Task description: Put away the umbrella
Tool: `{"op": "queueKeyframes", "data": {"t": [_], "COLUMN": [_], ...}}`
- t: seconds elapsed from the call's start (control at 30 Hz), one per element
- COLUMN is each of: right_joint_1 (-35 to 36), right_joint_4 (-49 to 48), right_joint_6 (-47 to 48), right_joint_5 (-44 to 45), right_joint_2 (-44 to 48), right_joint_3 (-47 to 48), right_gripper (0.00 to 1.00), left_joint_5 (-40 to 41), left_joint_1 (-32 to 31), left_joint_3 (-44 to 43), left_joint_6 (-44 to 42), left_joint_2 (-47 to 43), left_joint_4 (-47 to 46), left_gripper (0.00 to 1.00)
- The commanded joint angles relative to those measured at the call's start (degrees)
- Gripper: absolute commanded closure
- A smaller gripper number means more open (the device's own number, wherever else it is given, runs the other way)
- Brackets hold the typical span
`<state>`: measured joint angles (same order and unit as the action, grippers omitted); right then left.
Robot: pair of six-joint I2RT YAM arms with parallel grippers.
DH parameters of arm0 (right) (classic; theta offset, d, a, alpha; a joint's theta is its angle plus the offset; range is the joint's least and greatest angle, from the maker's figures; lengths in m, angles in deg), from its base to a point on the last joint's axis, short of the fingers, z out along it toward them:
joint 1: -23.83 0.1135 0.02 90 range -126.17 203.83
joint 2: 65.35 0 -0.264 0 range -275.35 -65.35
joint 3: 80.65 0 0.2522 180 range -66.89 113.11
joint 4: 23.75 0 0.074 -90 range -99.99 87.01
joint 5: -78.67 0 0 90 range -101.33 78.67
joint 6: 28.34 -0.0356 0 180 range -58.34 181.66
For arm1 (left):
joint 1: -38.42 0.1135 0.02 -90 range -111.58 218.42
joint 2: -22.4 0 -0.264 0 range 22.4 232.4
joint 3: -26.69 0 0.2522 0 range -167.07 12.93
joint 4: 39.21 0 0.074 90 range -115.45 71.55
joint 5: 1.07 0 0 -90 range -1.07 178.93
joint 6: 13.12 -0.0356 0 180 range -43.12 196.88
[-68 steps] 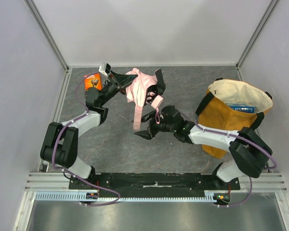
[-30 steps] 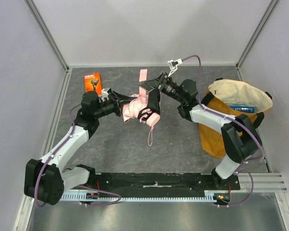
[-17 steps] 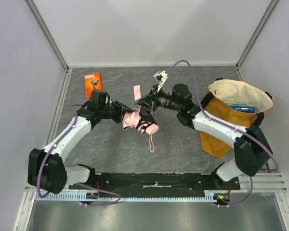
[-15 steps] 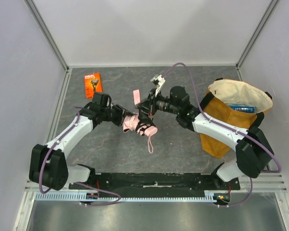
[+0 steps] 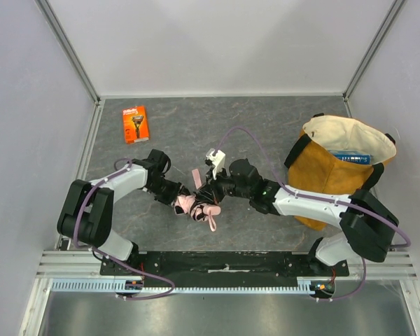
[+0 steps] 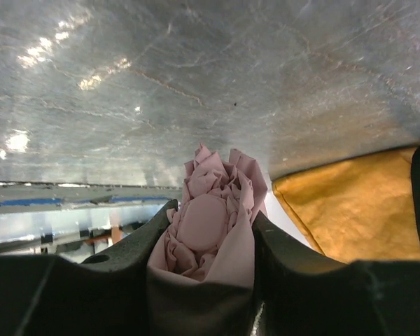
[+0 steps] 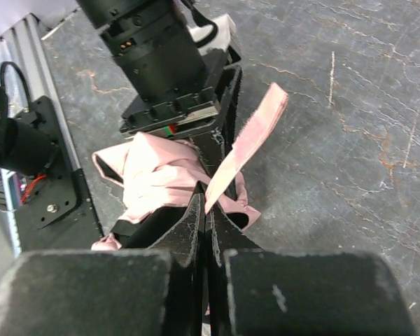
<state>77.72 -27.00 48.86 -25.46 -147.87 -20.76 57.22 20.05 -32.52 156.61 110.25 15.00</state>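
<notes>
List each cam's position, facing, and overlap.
Top external: above, behind the bases, looking down at the grey table; both arms show.
Left wrist: on left arm, facing along its fingers clamping the pale pink fabric compact umbrella; mustard-yellow tote bag beyond.
Right wrist: on right arm, facing down past shut fingers pinching the umbrella's strap; left arm's wrist shows.
Shared: all see the umbrella.

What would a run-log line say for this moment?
left gripper: shut on umbrella | right gripper: shut on its strap | tote bag: apart, to the right
</notes>
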Motion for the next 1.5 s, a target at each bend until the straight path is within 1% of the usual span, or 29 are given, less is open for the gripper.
{"op": "queueKeyframes", "data": {"t": [0.0, 0.07, 0.13, 0.17, 0.23, 0.4, 0.53, 0.67, 0.77, 0.83, 0.87, 0.97, 1.0, 1.1, 1.17, 1.2, 1.23, 1.27, 1.37, 1.4, 1.47], "right_joint_1": [-0.1, -0.1, 0.08, 0.34, 1.21, 4.46, 7.8, 14.3, 15.37, 15.89, 15.98, 16.25, 16.16, 17.21, 17.83, 17.48, 16.26, 14.94, 14.75, 14.75, 15.72], "right_joint_4": [-2.79, -1.27, -3.71, -5.64, -5.92, -3.64, -4.78, -1.62, -0.12, -0.3, -1.26, -7.49, -8.11, -4.79, -2.78, -2.59, -3.8, -5.29, -11.18, -11.72, -12.51], "right_joint_6": [2.78, 1.38, 0.76, 1.37, 3.21, 10.5, 18.13, 27.19, 29.58, 29.5, 28.1, 25.11, 24.41, 24.57, 25.8, 24.67, 22.31, 19.85, 15.62, 14.48, 15.08], "right_joint_5": [4.37, 5.34, 4.21, 3.15, 2.01, 1.38, 5.69, 11.48, 11.15, 12.62, 15.25, 19.22, 19.14, 17.3, 18.61, 19.83, 19.23, 18.45, 18.79, 17.74, 18.43], "right_joint_2": [-2.02, -2.65, -1.33, -0.72, -0.19, -0.54, 1.22, 2.1, 0.7, -0.27, -0.53, 1.39, 1.22, -1.93, -4.04, -4.57, -4.32, -3.71, -2.82, -3.26, -3.96], "right_joint_3": [5.89, 6.26, 4.07, 3.1, 3.18, 6.07, 4.85, 6.69, 10.11, 12.83, 13.54, 11.97, 12.66, 16.7, 19.24, 19.61, 19.35, 18.83, 15.93, 15.83, 15.05], "right_gripper": [1.0, 1.0, 1.0, 1.0, 1.0, 1.0, 1.0, 1.0, 1.0, 1.0, 1.0, 1.0, 1.0, 1.0, 1.0, 1.0, 1.0, 1.0, 1.0, 1.0, 1.0], "left_joint_5": [9.64, 11.12, 14.72, 15.09, 14.56, 18.08, 20.62, 23.69, 26.86, 29.49, 29.77, 29.94, 30.73, 31.52, 36.52, 38.54, 39.08, 37.96, 37.42, 37.42, 38.03], "left_joint_1": [-1.31, -2.1, -3.25, -3.42, -3.43, -3.95, -5.09, -6.06, -7.64, -9.13, -9.49, -10.45, -10.98, -12.82, -14.32, -14.67, -15.02, -15.46, -17.39, -17.84, -18.19], "left_joint_3": [-2.45, -2.97, -3.33, -2.89, -2.89, -7.27, -10.44, -14.39, -18.43, -20.11, -20.2, -20.46, -21.25, -24.32, -27.74, -29.24, -29.6, -29.26, -29.69, -29.96, -30.48], "left_joint_6": [-3.08, -4.04, -3.44, -2.65, -2.12, -2.55, -2.56, -2.9, -3.7, -3.17, -2.65, -1.33, -0.89, 0.08, 0.78, 1.83, 2.71, 3.41, 5.7, 6.05, 6.15], "left_joint_2": [-1.19, -1.81, -2.51, -2.34, -0.76, 6.35, 8.82, 12.07, 15.76, 17.0, 17.43, 19.54, 20.42, 23.58, 26.47, 27.62, 28.42, 28.77, 30.35, 30.71, 31.5], "left_joint_4": [4.11, 4.64, 6.22, 6.57, 7.01, 11.48, 15.01, 18.78, 22.65, 24.15, 24.07, 23.71, 23.97, 25.2, 28.09, 29.5, 29.25, 28.29, 27.14, 27.14, 27.49], "left_gripper": [0.98, 0.98, 0.98, 0.98, 0.98, 0.98, 0.98, 0.98, 0.98, 0.98, 0.98, 0.98, 0.98, 0.98, 0.98, 0.98, 0.98, 0.98, 0.98, 0.98, 0.98]}}
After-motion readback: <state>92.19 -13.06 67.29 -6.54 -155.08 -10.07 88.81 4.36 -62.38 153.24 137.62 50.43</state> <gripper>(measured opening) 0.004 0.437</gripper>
